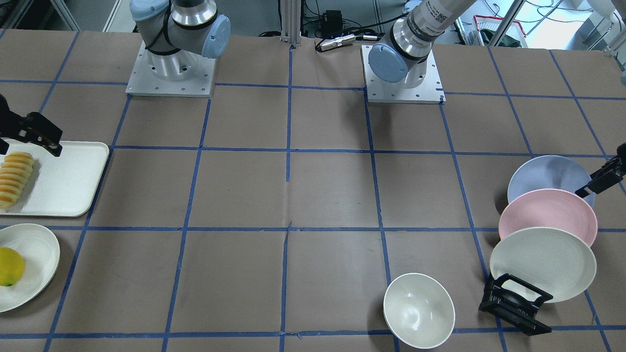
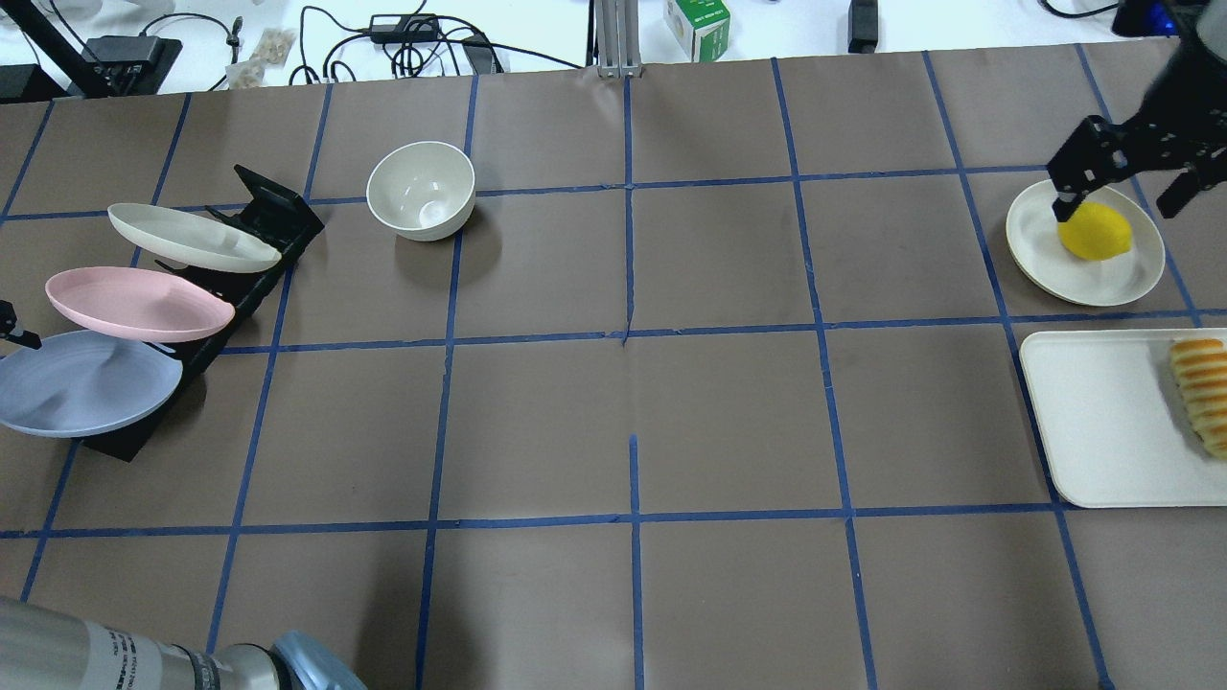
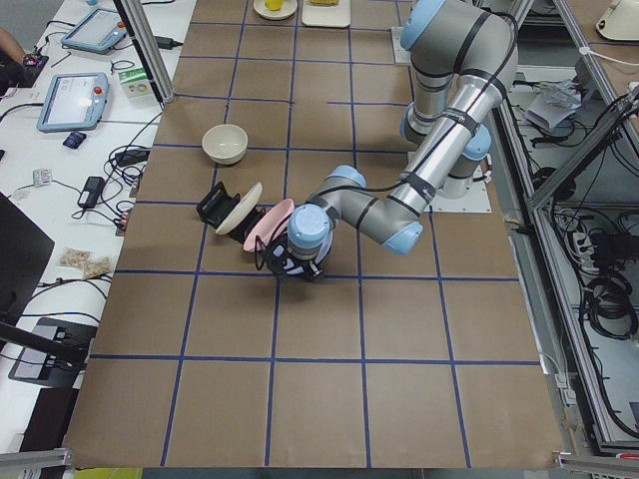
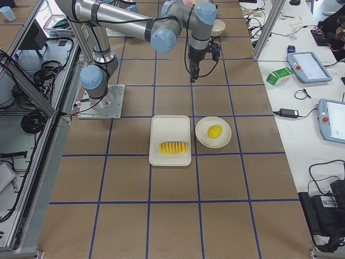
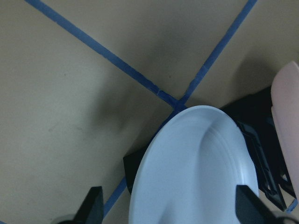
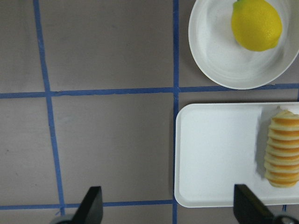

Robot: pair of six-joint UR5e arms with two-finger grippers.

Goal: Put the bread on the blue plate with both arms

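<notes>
The bread (image 6: 282, 149) lies at one end of a white tray (image 6: 215, 154); it also shows in the overhead view (image 2: 1203, 388) and the front view (image 1: 14, 178). My right gripper (image 6: 170, 207) is open and empty, high above the table, off to the side of the tray (image 2: 1123, 201). The blue plate (image 5: 196, 172) stands tilted in a black rack (image 2: 259, 249), at the end nearest me (image 1: 543, 176). My left gripper (image 5: 170, 207) is open, with its fingers on either side of the blue plate's rim and not closed on it.
A pink plate (image 2: 134, 302) and a cream plate (image 2: 187, 238) stand in the same rack behind the blue one. A white bowl (image 2: 422, 190) sits past the rack. A lemon (image 2: 1095, 232) lies on a cream plate (image 2: 1045, 249) beside the tray.
</notes>
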